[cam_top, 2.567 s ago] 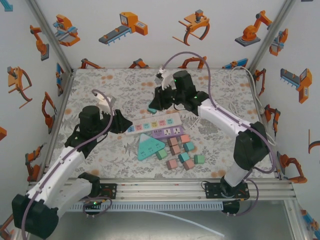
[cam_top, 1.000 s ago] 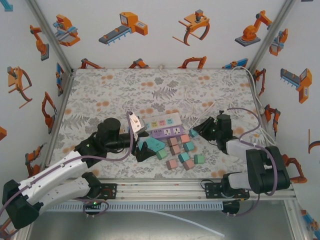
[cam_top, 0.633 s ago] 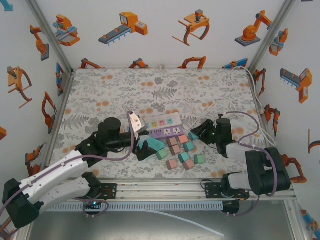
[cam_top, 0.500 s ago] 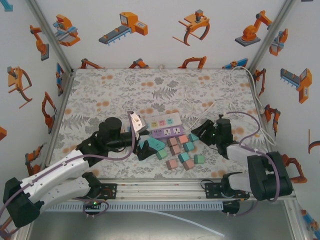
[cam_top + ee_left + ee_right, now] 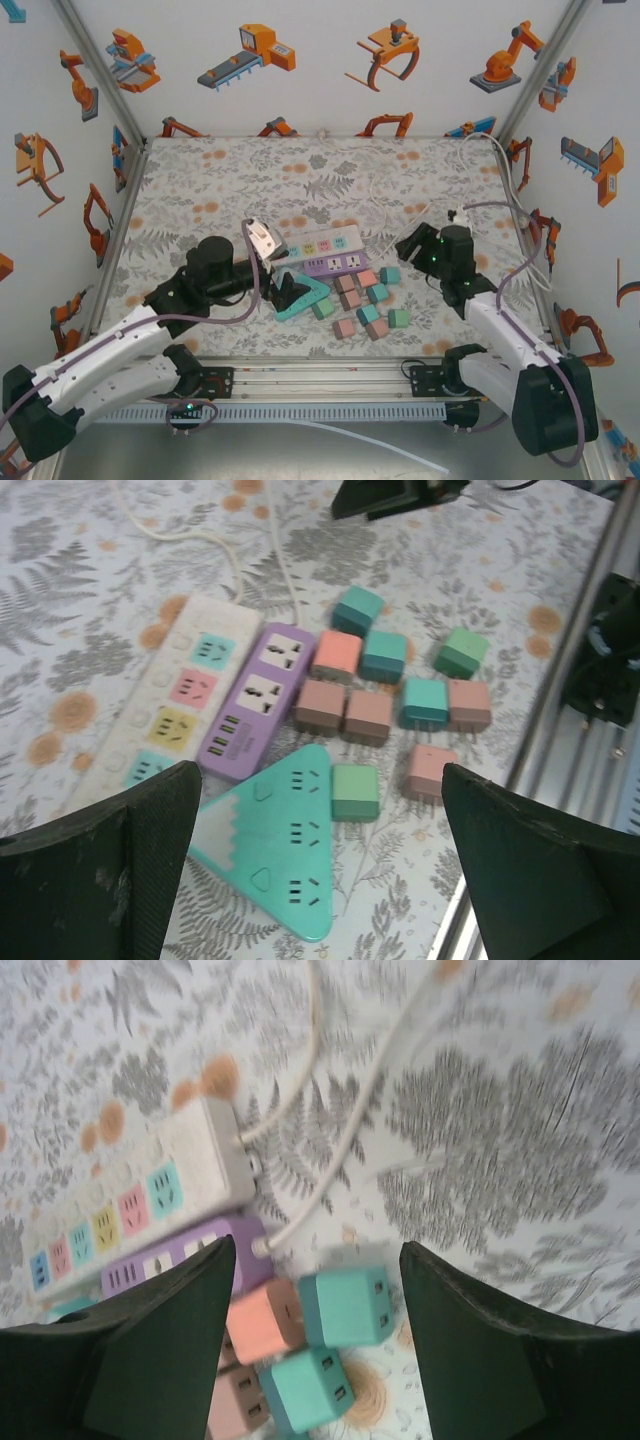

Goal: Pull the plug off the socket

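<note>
teal socket [image 5: 285, 880] lies flat by the purple strip [image 5: 250, 715] and loose plugs [image 5: 370, 715]; left gripper [image 5: 318, 855] hangs wide over it, right gripper [image 5: 312, 1345] wide near the plugs.

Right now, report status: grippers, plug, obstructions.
Left gripper open over teal triangular strip. Right gripper open above plugs. Plugs loose on table, sockets in view bare. Nothing blocking.

1. The tabletop [image 5: 200, 180] has a cloth with gray leaves and orange flowers.
2. The white walls [image 5: 320, 100] show pictures of orange robot arms [image 5: 505, 62].
3. A metal rail [image 5: 320, 376] runs along the near edge of the tabletop.
4. Two metal posts [image 5: 100, 68] stand slanted in the back corners.
</note>
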Controlling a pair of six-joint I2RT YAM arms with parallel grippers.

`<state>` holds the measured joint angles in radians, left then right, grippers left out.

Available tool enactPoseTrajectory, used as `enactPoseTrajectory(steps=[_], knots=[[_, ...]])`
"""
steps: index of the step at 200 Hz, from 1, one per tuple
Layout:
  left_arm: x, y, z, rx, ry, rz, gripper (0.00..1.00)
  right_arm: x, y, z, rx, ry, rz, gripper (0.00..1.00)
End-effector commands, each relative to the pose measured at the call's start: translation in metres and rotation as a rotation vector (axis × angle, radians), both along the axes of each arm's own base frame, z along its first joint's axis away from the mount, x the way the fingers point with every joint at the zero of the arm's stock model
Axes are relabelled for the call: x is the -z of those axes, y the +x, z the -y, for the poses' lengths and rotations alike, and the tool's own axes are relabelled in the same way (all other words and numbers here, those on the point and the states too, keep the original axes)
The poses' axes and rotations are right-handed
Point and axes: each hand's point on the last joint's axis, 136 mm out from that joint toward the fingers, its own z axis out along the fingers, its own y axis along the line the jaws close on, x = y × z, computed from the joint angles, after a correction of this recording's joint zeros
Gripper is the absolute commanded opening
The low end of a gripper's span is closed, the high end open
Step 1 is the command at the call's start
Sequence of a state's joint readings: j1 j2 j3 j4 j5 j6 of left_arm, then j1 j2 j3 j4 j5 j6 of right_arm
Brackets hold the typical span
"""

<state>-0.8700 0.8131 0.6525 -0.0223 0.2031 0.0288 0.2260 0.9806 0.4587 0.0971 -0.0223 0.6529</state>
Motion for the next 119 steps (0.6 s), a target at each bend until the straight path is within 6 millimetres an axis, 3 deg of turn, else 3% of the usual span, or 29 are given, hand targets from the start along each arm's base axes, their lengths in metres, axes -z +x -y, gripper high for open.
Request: enactPoseTrajectory(steps=[1, 27, 55, 88, 108, 119], knots=[[-0.007, 0.030, -0.026, -0.230, -0.009, 0.046, 0.97, -0.029, 0.015, 0.033, 0.105, -0.237, 0.097, 0.66], [-0.003, 0.066, -0.073, -0.537, 0.040, 0.078, 0.97, -0.043, 0.026, 0.061, 0.233, -0.385, 0.143, 0.82], [0.014, 0.099, -0.142, -0.874, 0.096, 0.029, 0.97, -0.043, 0.033, 0.092, 0.354, -0.543, 0.131, 0.96], [0.060, 0.120, -0.218, -1.183, 0.094, -0.043, 0.97, -0.017, 0.041, 0.118, 0.411, -0.667, 0.057, 1.00], [0.094, 0.123, -0.254, -1.323, 0.127, -0.053, 0.97, 0.010, 0.052, 0.120, 0.365, -0.725, 0.040, 1.00], [0.097, 0.123, -0.276, -1.429, 0.140, -0.098, 0.97, 0.027, 0.059, 0.118, 0.322, -0.726, 0.023, 1.00]])
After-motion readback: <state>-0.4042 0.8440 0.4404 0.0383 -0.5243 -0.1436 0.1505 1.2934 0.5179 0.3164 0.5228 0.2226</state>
